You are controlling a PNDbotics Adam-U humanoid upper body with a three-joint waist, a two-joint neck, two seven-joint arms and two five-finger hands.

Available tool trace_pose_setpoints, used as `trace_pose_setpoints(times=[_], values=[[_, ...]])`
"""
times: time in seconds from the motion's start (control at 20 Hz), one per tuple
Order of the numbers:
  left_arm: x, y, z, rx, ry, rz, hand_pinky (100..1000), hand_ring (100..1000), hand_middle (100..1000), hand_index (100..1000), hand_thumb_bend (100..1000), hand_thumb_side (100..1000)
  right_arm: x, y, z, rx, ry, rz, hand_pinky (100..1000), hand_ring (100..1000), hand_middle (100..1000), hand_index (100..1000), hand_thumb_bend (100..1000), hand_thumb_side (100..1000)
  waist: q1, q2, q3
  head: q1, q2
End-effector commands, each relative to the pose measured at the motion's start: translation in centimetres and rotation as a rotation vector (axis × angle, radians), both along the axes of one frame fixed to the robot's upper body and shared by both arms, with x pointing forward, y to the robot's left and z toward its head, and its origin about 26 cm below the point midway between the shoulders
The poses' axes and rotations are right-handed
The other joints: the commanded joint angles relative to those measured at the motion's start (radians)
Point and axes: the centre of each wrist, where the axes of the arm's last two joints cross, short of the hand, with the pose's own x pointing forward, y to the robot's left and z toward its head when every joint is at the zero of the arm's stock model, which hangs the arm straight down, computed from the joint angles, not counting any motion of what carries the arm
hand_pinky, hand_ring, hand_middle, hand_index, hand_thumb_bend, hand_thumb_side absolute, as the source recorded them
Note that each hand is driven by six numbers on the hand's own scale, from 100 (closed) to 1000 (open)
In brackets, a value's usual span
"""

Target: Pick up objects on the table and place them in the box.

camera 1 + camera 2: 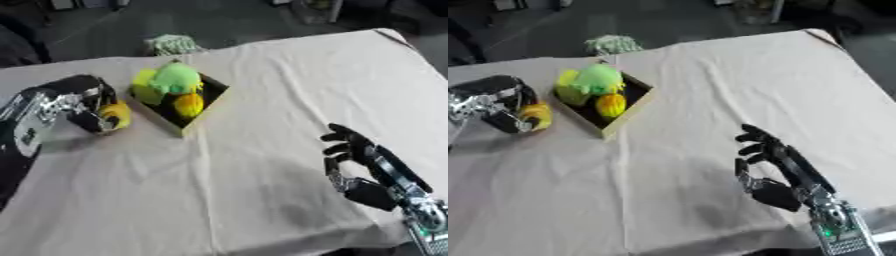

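Fruit, yellow-orange (115, 115), sits curled inside the left robot hand (87, 102), just beside the near-left wall of the box (182, 131) and low over the tabletop (262, 90). By the look of it, the step in hand is the carry: the piece is grasped and needs to go up and over the wall before the fingers let go. The next move calls for a small lift and a shift toward the box's open side, where room is short. Already inside are a light-green rounded thing (178, 77), a yellow-green piece (145, 86) at its left, and a small orange one (188, 104) toward the near side. The right robot hand (350, 155) rests idle at the lower right with its fingers spread and relaxed, holding nothing. A pale greenish thing (175, 44) lies past the tabletop's far edge.
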Motion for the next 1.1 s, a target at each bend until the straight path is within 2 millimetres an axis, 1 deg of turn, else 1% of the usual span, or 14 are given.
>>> trace_pose_setpoints(times=[0.05, 0.15, 0.25, 0.45, 0.65, 0.85, 1.1], values=[[-0.5, 0.6, 5.3, -0.004, -0.103, -0.002, 560, 456, 454, 619, 231, 194, 0.1, -0.3, 0.5, -0.008, -0.018, -0.006, 704, 766, 830, 1000, 100, 304, 0.0, -0.014, 0.001, -0.005, 0.005], [-0.3, 0.1, 6.3, -0.018, -0.133, 0.005, 562, 460, 458, 623, 241, 195, 0.1, -0.4, 0.5, -0.009, -0.016, -0.007, 704, 766, 830, 1000, 100, 304, 0.0, -0.015, 0.0, -0.004, 0.005], [0.1, -0.5, 6.5, -0.029, -0.146, 0.014, 569, 473, 468, 634, 258, 198, 0.1, -0.3, 0.4, -0.009, -0.014, -0.004, 705, 766, 830, 1000, 100, 305, -0.001, -0.017, -0.003, -0.002, 0.005], [1.6, -2.1, 5.2, -0.037, -0.156, 0.03, 585, 493, 487, 658, 289, 206, 0.1, -0.2, 0.3, -0.008, -0.008, 0.003, 704, 766, 830, 1000, 100, 307, -0.005, -0.018, -0.014, 0.006, 0.005], [2.7, -3.3, 4.0, -0.031, -0.203, 0.04, 610, 518, 513, 687, 304, 212, 0.1, -0.1, 0.4, -0.004, -0.009, 0.01, 704, 766, 830, 1000, 100, 310, -0.009, -0.011, -0.027, 0.017, 0.005], [3.2, -3.8, 2.9, -0.014, -0.232, 0.055, 624, 530, 526, 701, 298, 213, 0.2, -0.1, 0.5, -0.001, -0.01, 0.014, 704, 766, 830, 1000, 100, 314, -0.009, -0.006, -0.033, 0.022, 0.005], [3.3, -3.8, 1.9, -0.003, -0.233, 0.068, 634, 542, 539, 714, 295, 211, 0.2, 0.0, 0.5, 0.0, -0.012, 0.017, 704, 766, 830, 1000, 100, 313, -0.008, -0.006, -0.033, 0.022, 0.005]])
